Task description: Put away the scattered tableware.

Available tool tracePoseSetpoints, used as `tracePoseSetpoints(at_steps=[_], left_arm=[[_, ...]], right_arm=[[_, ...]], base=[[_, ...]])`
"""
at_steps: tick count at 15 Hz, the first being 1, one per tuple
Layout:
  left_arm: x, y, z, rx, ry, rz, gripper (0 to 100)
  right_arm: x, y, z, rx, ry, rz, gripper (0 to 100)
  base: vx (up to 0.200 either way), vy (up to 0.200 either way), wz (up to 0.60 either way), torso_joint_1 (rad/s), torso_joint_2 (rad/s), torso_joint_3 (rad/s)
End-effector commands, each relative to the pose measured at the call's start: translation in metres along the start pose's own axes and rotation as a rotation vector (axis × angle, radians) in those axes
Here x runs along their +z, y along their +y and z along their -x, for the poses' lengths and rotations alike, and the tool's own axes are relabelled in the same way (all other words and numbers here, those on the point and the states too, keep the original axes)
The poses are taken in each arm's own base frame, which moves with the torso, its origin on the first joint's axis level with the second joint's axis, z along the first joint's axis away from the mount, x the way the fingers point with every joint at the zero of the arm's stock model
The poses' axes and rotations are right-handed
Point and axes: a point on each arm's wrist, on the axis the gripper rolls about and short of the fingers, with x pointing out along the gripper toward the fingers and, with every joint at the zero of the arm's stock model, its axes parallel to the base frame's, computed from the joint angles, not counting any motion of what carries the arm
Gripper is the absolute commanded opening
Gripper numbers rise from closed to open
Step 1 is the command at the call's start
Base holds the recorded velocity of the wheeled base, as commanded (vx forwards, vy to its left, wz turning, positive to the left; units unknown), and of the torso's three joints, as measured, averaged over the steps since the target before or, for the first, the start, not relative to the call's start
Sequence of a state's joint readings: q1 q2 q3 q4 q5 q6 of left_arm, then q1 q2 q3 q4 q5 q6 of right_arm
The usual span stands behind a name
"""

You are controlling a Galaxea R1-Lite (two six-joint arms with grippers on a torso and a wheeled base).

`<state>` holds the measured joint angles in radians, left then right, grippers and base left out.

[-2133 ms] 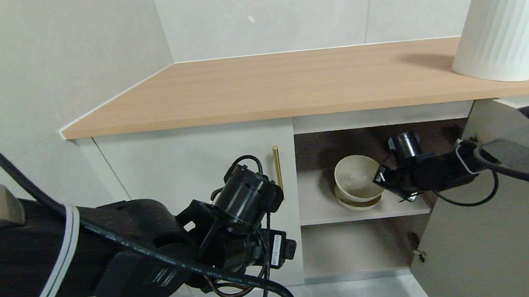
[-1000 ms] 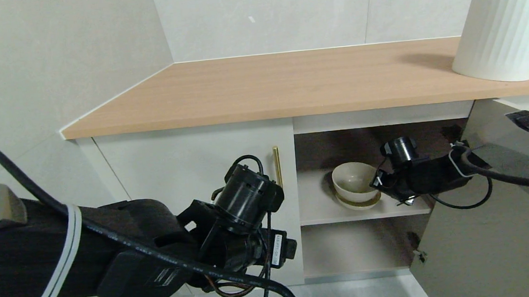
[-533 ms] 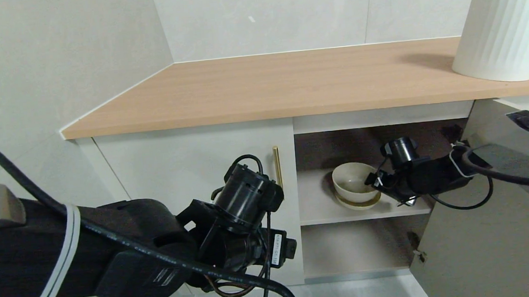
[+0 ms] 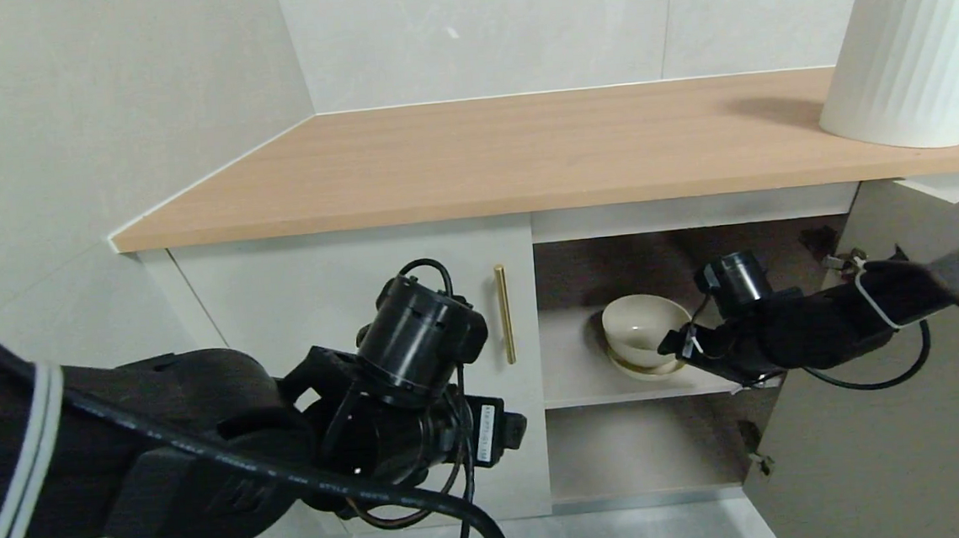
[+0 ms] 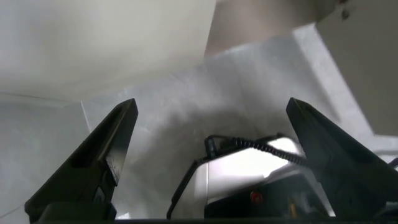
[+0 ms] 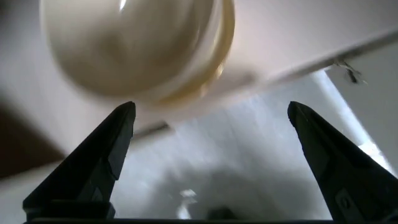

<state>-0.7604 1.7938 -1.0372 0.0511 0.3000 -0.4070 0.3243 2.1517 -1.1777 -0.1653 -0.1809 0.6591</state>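
From where I stand, the cream bowl [image 4: 644, 325] sits upright on the upper shelf [image 4: 580, 380] of the open cabinet [image 4: 830, 447], nested on a second dish with a golden edge. The right end effector [image 4: 675, 345] hovers just at the cabinet's opening, close beside the bowl. Its fingers are spread wide with nothing between them (the wrist camera shows the bowl beyond the tips, not inside them). I'd judge this to be the letting-go step: the bowl is stowed and the arm is free to leave. The next move calls for a straight pull out of the cabinet that avoids clipping the bowl's rim or the door, then swinging that door shut. The left end effector [image 5: 211, 106], also spread and empty, hangs low before the cabinet's closed door, facing the floor.
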Motion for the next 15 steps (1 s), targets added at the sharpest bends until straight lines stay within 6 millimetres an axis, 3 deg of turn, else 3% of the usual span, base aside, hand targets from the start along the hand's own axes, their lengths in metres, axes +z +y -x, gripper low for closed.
tracePoseSetpoints(at_steps=[1, 5, 6, 7, 8, 12, 15], left_arm=[[0.011, 0.011, 0.020, -0.006, -0.061, 0.036, 100], [0.028, 0.034, 0.062, -0.017, -0.179, 0.099, 100], [0.028, 0.036, 0.068, -0.021, -0.190, 0.097, 100], [0.023, 0.042, 0.086, -0.036, -0.188, 0.091, 100], [0.019, 0.046, 0.096, -0.049, -0.192, 0.093, 100], [-0.002, 0.066, 0.122, -0.042, -0.224, 0.112, 100], [-0.007, 0.081, 0.140, -0.025, -0.279, 0.153, 100]], right_arm=[[-0.003, 0.003, 0.040, 0.051, -0.010, 0.054, 100], [-0.007, -0.002, 0.108, 0.142, 0.046, 0.114, 100], [-0.008, -0.004, 0.119, 0.163, 0.056, 0.118, 100], [-0.013, -0.010, 0.148, 0.226, 0.069, 0.136, 100], [-0.017, -0.014, 0.164, 0.254, 0.067, 0.167, 100], [-0.029, -0.028, 0.209, 0.292, 0.053, 0.222, 100], [-0.035, -0.036, 0.235, 0.311, 0.047, 0.237, 100]], base=[[0.000, 0.000, 0.00, 0.000, 0.00, 0.000], [0.000, 0.000, 0.00, 0.000, 0.00, 0.000], [0.000, 0.000, 0.00, 0.000, 0.00, 0.000], [0.000, 0.000, 0.00, 0.000, 0.00, 0.000], [0.000, 0.000, 0.00, 0.000, 0.00, 0.000], [0.000, 0.000, 0.00, 0.000, 0.00, 0.000], [0.000, 0.000, 0.00, 0.000, 0.00, 0.000]])
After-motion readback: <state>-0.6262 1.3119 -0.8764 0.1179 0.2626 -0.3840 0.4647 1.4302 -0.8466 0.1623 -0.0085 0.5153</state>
